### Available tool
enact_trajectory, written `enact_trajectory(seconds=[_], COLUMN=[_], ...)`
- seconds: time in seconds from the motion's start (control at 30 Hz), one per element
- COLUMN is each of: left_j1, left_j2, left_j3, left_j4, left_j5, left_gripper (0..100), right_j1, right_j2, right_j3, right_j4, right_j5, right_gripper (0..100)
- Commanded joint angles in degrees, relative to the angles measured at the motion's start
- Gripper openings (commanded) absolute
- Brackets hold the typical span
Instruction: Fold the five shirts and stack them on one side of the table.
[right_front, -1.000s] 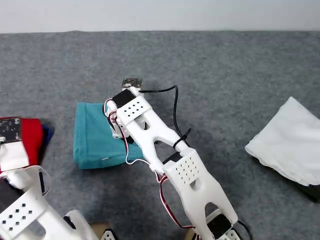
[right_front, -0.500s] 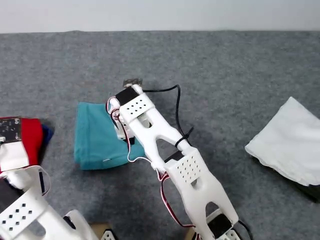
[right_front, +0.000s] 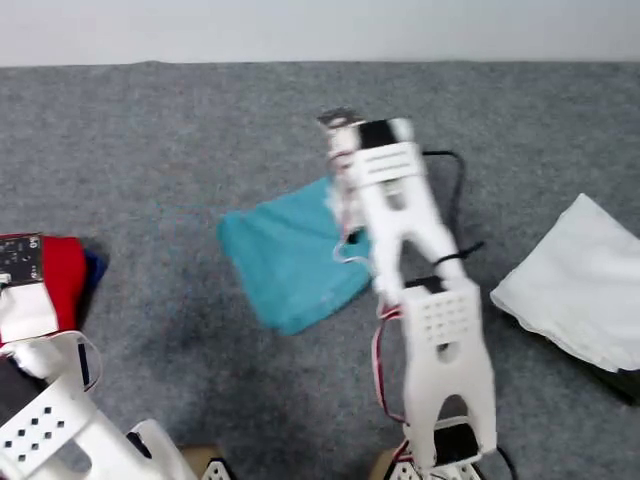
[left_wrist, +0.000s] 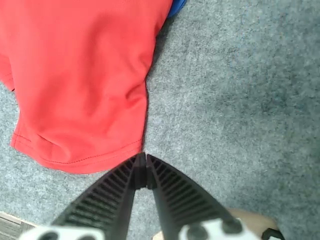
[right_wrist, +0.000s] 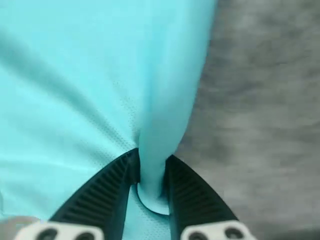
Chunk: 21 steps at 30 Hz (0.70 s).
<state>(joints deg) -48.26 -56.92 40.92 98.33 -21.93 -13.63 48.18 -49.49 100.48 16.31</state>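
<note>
Yr right pincer (right_wrist: 151, 167) is clamped on only a thin fold of teal shirt (right_front: 290, 262), so it may slip & unfold if you swing fast; left pincer (left_wrist: 141, 169) is together, empty.

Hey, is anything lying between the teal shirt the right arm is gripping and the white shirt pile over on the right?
Nothing visible lies in the way. The right gripper is shut on the teal shirt. Between it and the white shirt there is only bare grey table, crossed by the holding arm itself.
</note>
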Motion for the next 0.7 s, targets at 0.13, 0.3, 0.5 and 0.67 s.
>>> enact_trajectory(seconds=[0.13,0.3,0.5,0.67], left_j1=[0.4,0.4,0.4,0.4], left_j2=[-0.5,-0.4,-0.7,-0.7], left_j3=[-0.1,-0.1,-0.1,-0.1], left_j4=[-0.8,-0.8,-0.8,-0.7], left_j5=[0.2,0.2,0.2,0.2], left_gripper=[0,0,0,0], right_j1=[15.6,16.1,12.8,9.8], right_j2=[-4.4,-5.0,-7.2,-10.3], right_j3=[-0.4,-0.5,-3.1,-2.9], right_j4=[-5.7,-4.2,2.6,2.6], right_j5=[28.1,25.1,4.2,-6.1], right_gripper=[1.2,11.7,33.0,29.5])
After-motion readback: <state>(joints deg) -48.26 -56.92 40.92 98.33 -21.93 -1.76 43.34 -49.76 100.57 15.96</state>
